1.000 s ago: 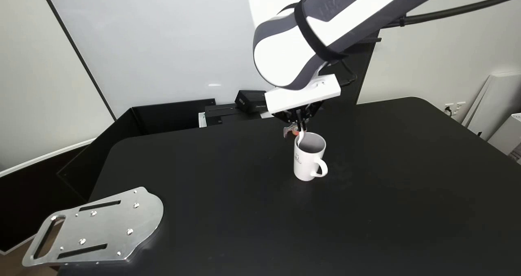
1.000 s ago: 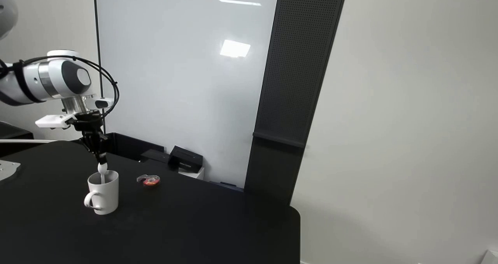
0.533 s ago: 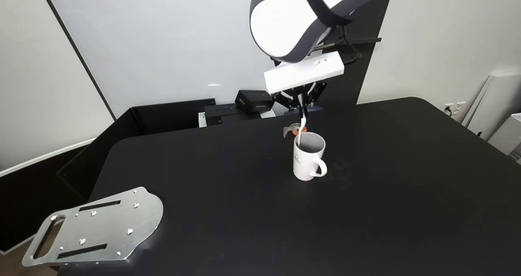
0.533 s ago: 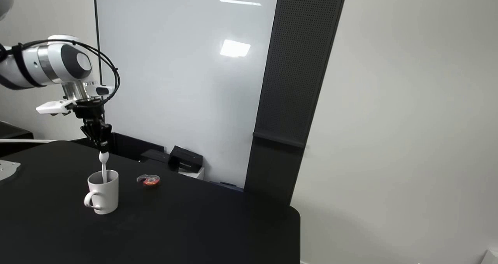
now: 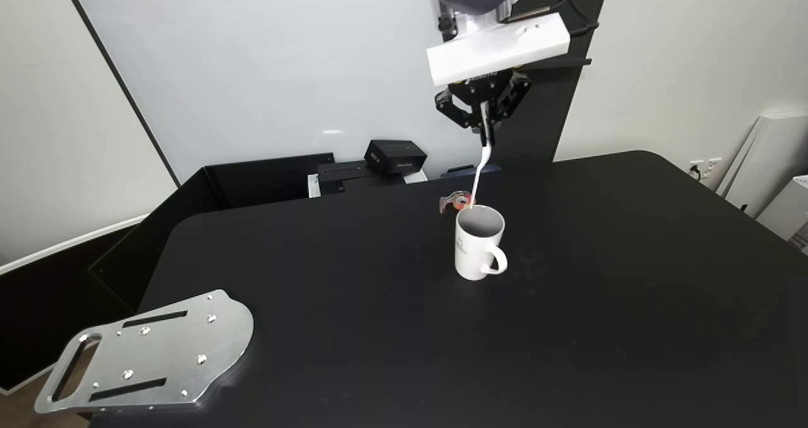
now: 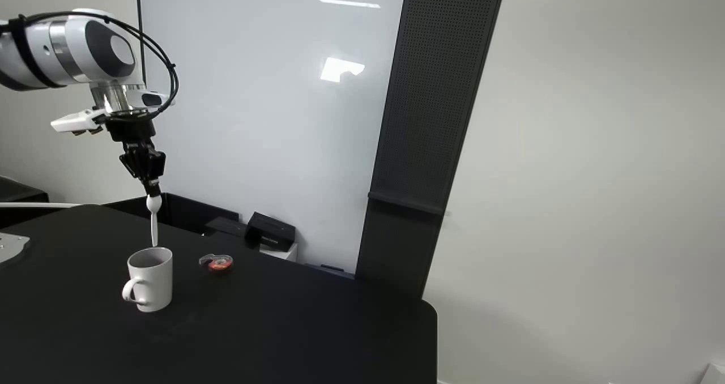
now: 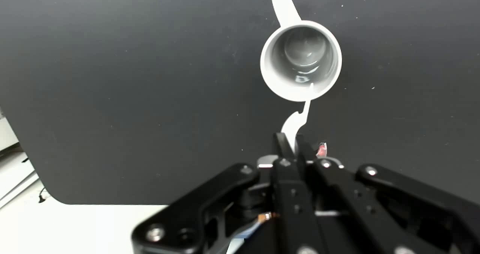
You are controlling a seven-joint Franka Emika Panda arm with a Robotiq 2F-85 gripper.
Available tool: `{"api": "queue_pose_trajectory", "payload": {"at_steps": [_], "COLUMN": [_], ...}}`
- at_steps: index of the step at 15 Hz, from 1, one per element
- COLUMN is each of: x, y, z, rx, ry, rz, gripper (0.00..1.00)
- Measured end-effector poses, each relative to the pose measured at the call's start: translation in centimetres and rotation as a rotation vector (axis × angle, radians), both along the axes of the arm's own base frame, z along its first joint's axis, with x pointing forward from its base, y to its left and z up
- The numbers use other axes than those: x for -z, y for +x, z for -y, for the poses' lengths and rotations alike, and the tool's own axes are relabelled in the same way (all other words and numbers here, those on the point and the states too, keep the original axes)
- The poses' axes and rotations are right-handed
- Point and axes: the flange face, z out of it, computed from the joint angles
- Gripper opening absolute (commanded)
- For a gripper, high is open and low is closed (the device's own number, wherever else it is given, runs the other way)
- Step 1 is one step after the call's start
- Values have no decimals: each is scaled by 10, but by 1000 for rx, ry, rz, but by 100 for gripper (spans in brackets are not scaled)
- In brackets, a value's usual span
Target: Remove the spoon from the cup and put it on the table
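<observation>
The white spoon [image 5: 479, 174] hangs handle-down from my gripper [image 5: 486, 139], which is shut on its bowl end. In an exterior view the spoon [image 6: 154, 225] has its lower tip just above the far side of the cup's rim. The white cup [image 5: 472, 251] stands upright on the black table [image 5: 353, 327]; it also shows in an exterior view [image 6: 156, 285]. In the wrist view the cup [image 7: 268, 74] looks empty inside, and the spoon [image 7: 293, 124] leaves the fingertips [image 7: 289, 143] with its tip overlapping the near rim. The fingers hide part of the bowl.
A small clear and red tape dispenser [image 6: 218, 263] lies on the table behind the cup, partly hidden in the wrist view [image 7: 321, 150]. A grey metal plate with holes [image 5: 164, 346] lies at the table's edge. A black box [image 5: 396, 156] stands beyond the back edge.
My gripper has risen and lifted the spoon; its handle was inside the cup and its tip is now at rim height or just above. The cup has stayed in place.
</observation>
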Motion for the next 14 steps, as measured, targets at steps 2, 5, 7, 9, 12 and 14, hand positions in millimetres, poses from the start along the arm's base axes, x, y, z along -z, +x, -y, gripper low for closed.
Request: {"api": "queue_pose_trajectory", "payload": {"at_steps": [2, 5, 7, 9, 12, 14], "x": [-10, -19, -21, -18, -5, 9], "y": [-9, -28, -44, -59, -77, -86], "z": [8, 24, 39, 55, 82, 100], "rx": [8, 23, 37, 51, 65, 81], "ry": [3, 6, 8, 14, 58, 103], "rz": [-10, -38, -64, -81, -54, -19], "gripper": [2, 2, 2, 2, 2, 2]}}
